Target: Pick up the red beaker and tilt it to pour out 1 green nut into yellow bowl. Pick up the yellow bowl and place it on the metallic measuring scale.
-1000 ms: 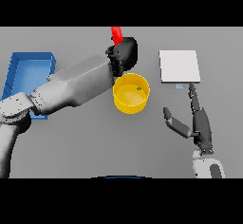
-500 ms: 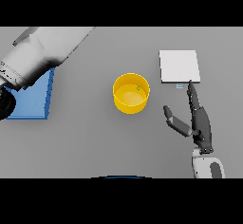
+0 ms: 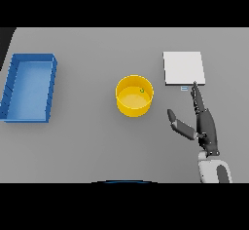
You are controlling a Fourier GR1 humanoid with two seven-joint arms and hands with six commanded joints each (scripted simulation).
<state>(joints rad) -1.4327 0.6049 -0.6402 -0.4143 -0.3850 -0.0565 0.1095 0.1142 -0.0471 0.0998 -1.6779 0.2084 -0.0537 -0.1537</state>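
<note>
The yellow bowl stands upright mid-table with one small green nut inside near its far right wall. To its right and farther back lies the flat metallic measuring scale. My right hand is open at the lower right, fingers straight and pointing toward the scale's near edge, thumb spread toward the bowl. It touches nothing. The red beaker and my left hand are out of view.
A blue open tray lies at the table's left side with nothing visible inside. A small dark corner shows at the far upper left edge.
The left arm with the red beaker has swung left from over the bowl and left the view, uncovering the blue tray. The right hand and bowl have not moved.
</note>
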